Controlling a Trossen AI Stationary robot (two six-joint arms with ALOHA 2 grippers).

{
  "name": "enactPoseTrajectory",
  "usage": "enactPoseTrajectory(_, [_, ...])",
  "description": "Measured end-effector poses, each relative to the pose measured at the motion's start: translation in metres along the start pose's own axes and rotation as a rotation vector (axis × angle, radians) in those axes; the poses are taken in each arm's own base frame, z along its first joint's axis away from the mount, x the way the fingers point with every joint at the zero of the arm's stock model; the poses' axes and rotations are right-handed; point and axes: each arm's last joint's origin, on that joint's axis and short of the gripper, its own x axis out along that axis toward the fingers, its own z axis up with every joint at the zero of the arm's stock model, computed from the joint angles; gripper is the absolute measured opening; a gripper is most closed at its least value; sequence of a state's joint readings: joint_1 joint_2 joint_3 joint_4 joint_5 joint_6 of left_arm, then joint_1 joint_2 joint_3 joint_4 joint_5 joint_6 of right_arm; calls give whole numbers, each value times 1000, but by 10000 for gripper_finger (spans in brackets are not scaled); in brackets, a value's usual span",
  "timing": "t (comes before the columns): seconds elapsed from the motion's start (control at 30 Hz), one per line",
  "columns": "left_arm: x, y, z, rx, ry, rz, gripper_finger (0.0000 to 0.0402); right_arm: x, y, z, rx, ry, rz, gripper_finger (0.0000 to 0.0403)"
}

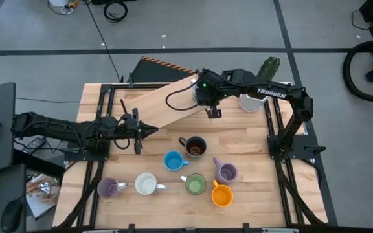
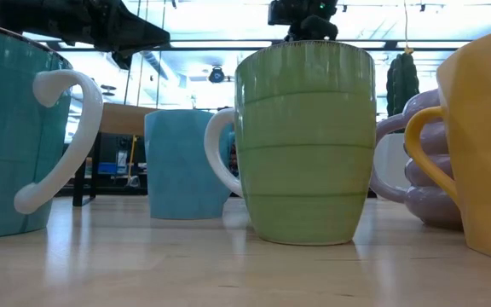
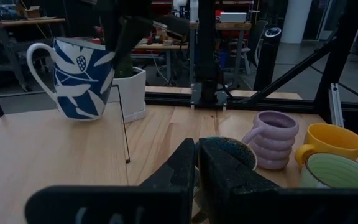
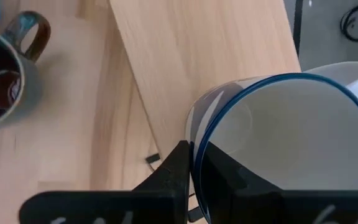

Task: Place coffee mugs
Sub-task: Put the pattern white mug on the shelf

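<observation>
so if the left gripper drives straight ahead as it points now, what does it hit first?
Can't be told for sure; the dark brown glazed ceramic mug is just beyond the left gripper with its jaws shut. Depth unclear; it may pass over the rim.

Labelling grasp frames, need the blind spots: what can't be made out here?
- High view: the patterned mug is hidden under the right gripper and its wrist. It shows only in the wrist views.
- Right wrist view: the mug's underside is hidden by its own body, so whether it rests on the board cannot be told.
- Low view: the green mug blocks what stands behind it. The orange mug is cut off by the edge.
</observation>
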State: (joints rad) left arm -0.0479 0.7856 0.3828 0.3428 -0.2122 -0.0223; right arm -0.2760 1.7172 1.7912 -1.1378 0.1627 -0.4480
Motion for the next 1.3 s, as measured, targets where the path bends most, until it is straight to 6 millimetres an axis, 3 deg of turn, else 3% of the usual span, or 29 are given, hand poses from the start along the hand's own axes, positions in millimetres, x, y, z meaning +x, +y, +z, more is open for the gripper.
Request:
enactPoseTrajectory(0.33, [0,0,1,4,-6,0,27,-25,-7,10,278,-83,-27,35])
enactPoseTrajectory(0.53, [0,0,1,5,-6,0,27,-26,-12,8,271,-81,-31,35])
enactPoseTrajectory(0.87, [0,0,1,6,-10,0,27,11,-29,6,234,-14,15,35])
enactPoseTrajectory(1.3, [0,0,1,4,-13,0,27,14,-53,1,194,-81,-30,35])
